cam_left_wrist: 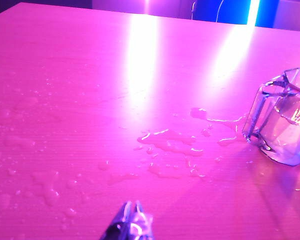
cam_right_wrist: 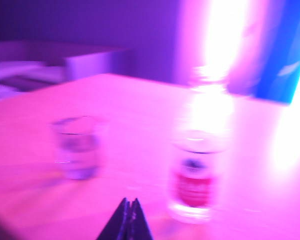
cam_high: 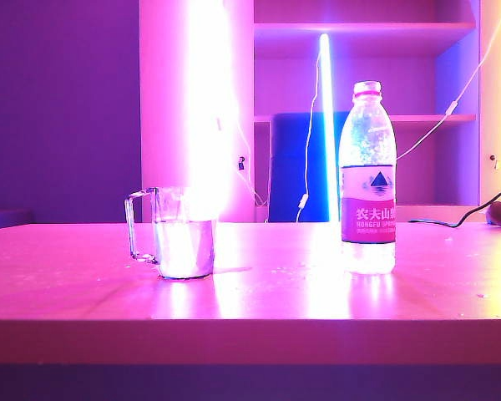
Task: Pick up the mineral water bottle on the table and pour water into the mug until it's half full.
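I judged pouring finished: mug [cam_high: 182, 244] held water, mineral water bottle [cam_high: 367, 180] stood apart on my worktop [cam_high: 284, 292]; left hand [cam_left_wrist: 131, 220] and right hand [cam_right_wrist: 128, 216] were together, empty.

Mineral water bottle [cam_high: 367, 180] upright, right of part-filled mug [cam_high: 182, 234], apart.

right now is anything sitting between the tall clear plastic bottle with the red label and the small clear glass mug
Nothing visible does. The tall clear plastic bottle with the red-and-white label and the small clear glass mug stand apart on the table, with only bare tabletop and spilled water near the mug between them. The shut right gripper is off the bottle.
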`<state>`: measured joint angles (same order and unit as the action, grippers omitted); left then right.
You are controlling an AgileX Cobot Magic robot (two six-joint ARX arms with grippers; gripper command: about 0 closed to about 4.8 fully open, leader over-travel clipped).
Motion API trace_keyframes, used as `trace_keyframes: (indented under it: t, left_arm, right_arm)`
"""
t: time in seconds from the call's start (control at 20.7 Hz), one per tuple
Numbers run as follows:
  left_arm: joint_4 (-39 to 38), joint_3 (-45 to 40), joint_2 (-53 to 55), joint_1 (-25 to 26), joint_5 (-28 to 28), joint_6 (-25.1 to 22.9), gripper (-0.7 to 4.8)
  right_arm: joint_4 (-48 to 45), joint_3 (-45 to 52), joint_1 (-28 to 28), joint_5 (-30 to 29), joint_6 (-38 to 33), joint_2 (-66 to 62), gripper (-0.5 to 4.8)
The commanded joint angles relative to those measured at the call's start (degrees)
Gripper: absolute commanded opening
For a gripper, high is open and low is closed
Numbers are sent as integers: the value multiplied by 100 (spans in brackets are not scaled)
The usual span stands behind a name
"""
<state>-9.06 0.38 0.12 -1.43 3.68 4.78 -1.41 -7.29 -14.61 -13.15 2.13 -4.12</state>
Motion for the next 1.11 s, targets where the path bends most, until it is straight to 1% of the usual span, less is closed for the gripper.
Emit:
trace_keyframes:
  t: [0.05, 0.14, 0.29, 0.53, 0.82, 1.11]
  left_arm:
    - [33, 15, 7, -4, 20, 15, -4]
    - [33, 15, 7, -4, 20, 13, -4]
    - [31, 15, 7, -4, 20, 13, -4]
    - [31, 15, 7, -4, 20, 15, -4]
    - [31, 15, 7, -4, 20, 15, -4]
    - [31, 15, 7, -4, 20, 15, -4]
  right_arm:
    - [-35, 219, 487, 15, 90, 299, -5]
    - [-57, 420, 730, 17, 92, 426, -5]
    - [-11, 675, 898, 26, 92, 428, -5]
    - [680, 726, 1086, 166, 92, 428, -5]
    - [1019, 726, 1093, 168, 92, 428, -5]
    - [1021, 723, 1091, 166, 92, 428, -5]
